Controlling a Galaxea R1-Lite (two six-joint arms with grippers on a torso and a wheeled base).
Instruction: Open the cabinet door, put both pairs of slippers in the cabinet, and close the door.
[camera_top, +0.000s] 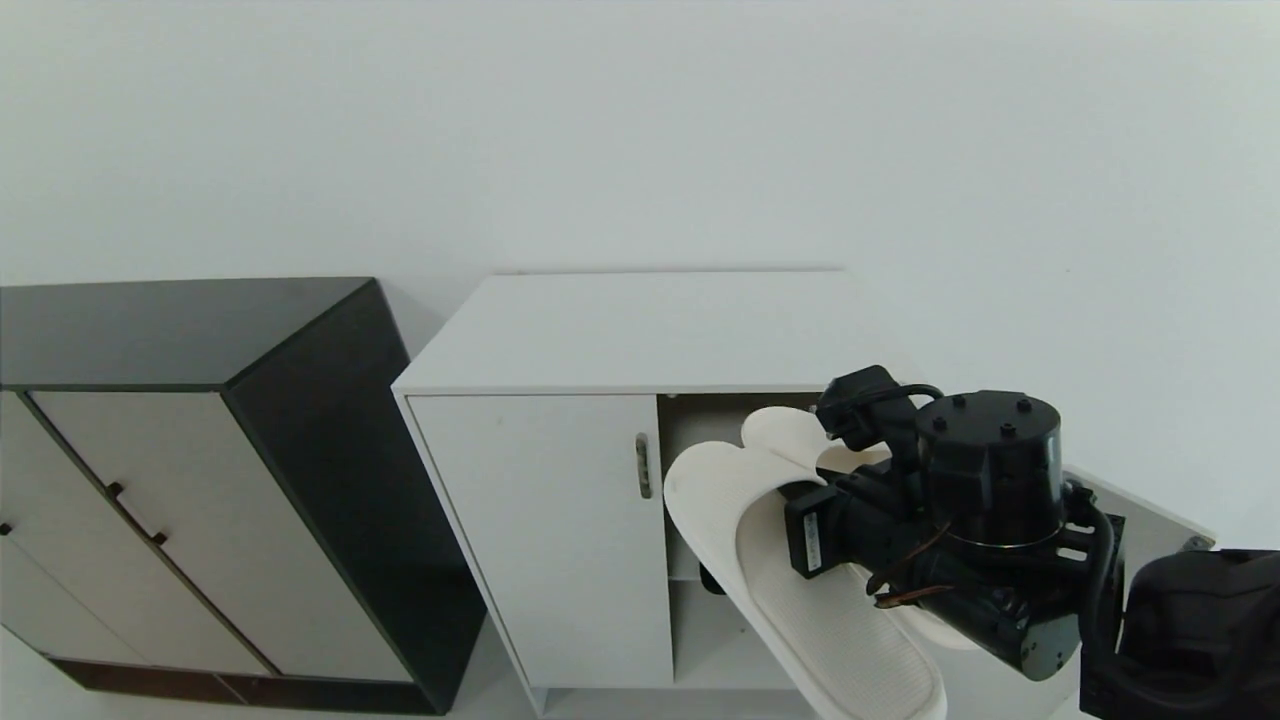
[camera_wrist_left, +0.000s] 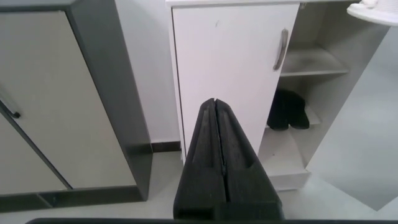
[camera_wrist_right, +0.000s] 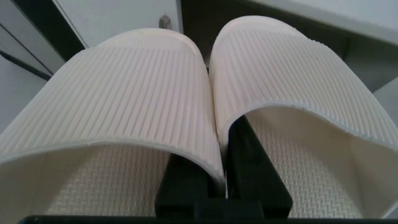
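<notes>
A pair of cream ribbed slippers (camera_top: 790, 560) hangs in front of the white cabinet's (camera_top: 640, 330) open right half. My right gripper (camera_wrist_right: 225, 177) is shut on the two inner strap edges, pinching the cream slippers (camera_wrist_right: 205, 93) side by side. The right door (camera_top: 1140, 505) stands swung out to the right. The left door (camera_top: 545, 530) with its metal handle (camera_top: 643, 465) is closed. A dark pair of slippers (camera_wrist_left: 289, 111) rests on the lower shelf inside. My left gripper (camera_wrist_left: 215, 104) is shut on nothing, low in front of the closed door (camera_wrist_left: 230, 68).
A tall black cabinet (camera_top: 320, 460) with pale doors stands just left of the white one, with a narrow gap between them. An upper shelf (camera_wrist_left: 311, 62) inside the open compartment is bare. The floor (camera_wrist_left: 348, 186) in front is open.
</notes>
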